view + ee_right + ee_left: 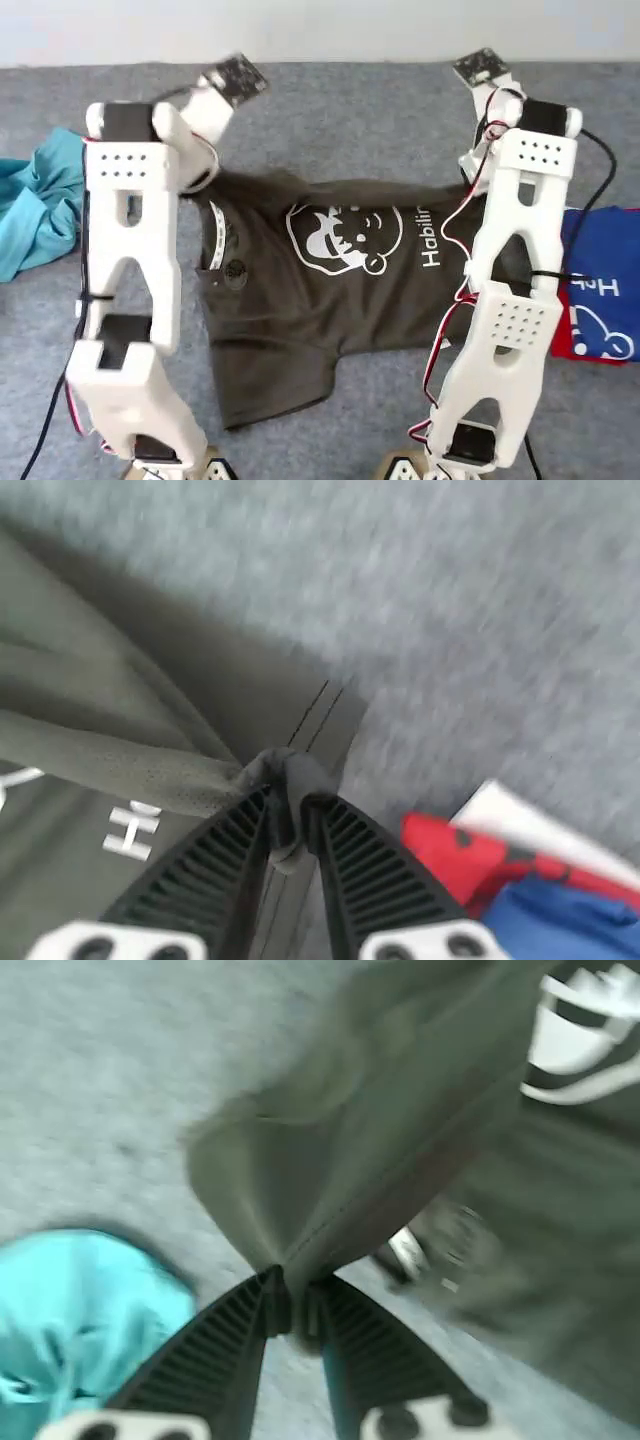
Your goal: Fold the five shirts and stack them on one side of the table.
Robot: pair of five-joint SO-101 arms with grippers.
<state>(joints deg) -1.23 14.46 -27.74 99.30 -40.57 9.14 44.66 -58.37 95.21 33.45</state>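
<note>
left gripper (291, 1295), right gripper (290, 798) clamped on dark shirt (330, 300), corners hidden beneath arms (130, 250); teal shirt (40, 205) cropped

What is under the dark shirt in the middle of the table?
Grey table shows all around the dark shirt, so it seems to lie straight on it. An arm hides whether its edge overlaps the blue and red shirt. Anything beneath its middle is covered.

The spread shirt (330, 290) is lying centrally on the table (350, 110), a crumpled shirt (40, 200) lying at nine o'clock, a third shirt (600, 300) at three.
</note>
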